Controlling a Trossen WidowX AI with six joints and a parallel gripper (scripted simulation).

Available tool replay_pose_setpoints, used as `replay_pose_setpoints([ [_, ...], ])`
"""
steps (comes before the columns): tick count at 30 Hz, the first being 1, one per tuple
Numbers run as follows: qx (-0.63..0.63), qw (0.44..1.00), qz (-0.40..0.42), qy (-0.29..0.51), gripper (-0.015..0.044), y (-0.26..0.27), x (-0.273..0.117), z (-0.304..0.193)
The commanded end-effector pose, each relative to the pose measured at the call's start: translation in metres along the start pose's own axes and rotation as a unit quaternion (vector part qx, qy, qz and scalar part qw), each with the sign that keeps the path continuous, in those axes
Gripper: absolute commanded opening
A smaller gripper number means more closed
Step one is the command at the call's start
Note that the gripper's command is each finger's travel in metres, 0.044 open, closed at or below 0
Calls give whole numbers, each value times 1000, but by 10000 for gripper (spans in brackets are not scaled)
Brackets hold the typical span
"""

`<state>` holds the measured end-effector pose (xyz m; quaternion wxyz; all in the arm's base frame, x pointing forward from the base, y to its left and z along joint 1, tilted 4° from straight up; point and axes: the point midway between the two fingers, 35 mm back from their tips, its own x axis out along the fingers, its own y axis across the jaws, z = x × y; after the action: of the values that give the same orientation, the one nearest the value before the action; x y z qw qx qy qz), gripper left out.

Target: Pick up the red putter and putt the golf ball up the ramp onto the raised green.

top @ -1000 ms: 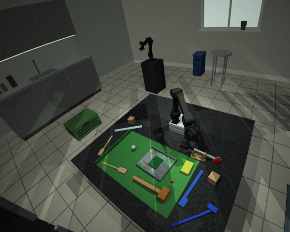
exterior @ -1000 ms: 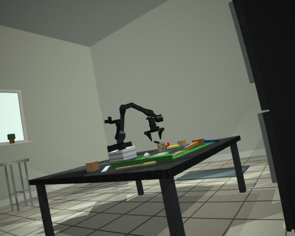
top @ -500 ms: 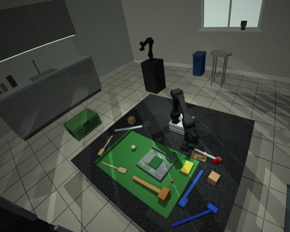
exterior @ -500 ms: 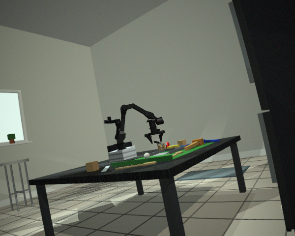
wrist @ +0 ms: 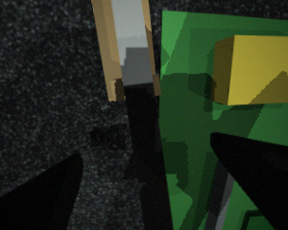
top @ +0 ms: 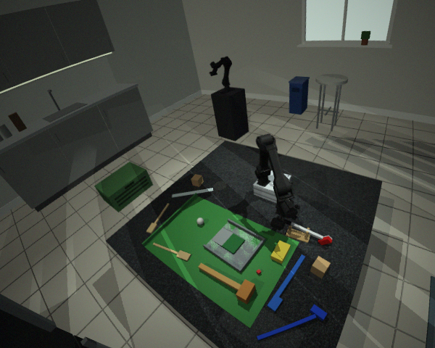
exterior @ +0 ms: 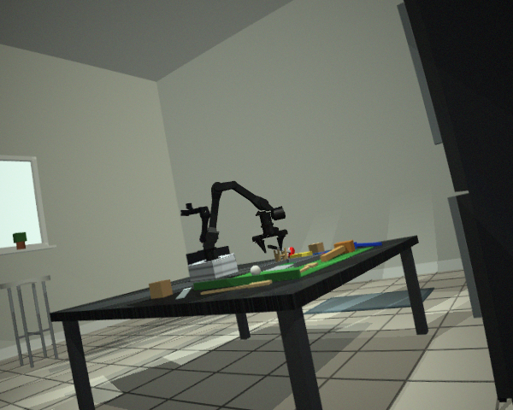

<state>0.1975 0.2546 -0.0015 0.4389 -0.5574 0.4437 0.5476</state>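
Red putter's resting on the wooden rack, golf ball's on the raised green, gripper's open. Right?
Ball is wrong: the golf ball is on the green mat, off the raised green; the top view shows it. The rest stands.

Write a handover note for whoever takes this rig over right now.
Gripper: open and empty, above the handle end of the putter.
Red-headed putter with pale shaft: resting in a light wooden cradle.
White golf ball: on the green mat, away from the grey ramp frame around the dark green square.
Done: nothing gripped or putted.
Left: grasp putter, putt ball up, rest it there.
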Motion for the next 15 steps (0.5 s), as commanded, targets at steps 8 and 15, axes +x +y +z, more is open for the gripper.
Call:
replay_pose_setpoints([
  [8, -2, 1000, 6, 4, 440, 3, 9, -2],
  [15, 0, 1000, 2, 2, 256, 1, 5, -1],
])
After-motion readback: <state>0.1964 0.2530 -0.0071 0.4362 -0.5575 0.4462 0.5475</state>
